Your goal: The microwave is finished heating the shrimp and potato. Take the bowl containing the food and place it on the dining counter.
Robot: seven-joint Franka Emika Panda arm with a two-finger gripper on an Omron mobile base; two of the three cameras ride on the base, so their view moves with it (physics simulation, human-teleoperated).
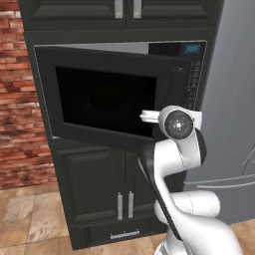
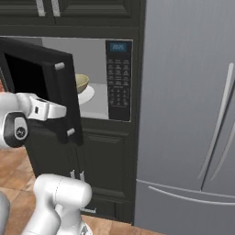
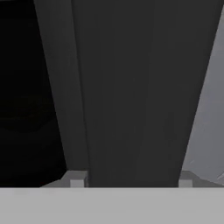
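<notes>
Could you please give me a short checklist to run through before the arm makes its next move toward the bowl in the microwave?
1. Microwave door swung open: not ok, partly open, still in front of much of the cavity.
2. Bowl inside on the white turntable plate: ok, upright.
3. Shrimp and potato in the bowl: cannot tell, the contents are hidden by the door edge and rim.
4. End effector free of load: not ok, fingertips gripping the door's handle.
5. Clear path to the bowl: not ok, the door stands between end effector and bowl.
</notes>
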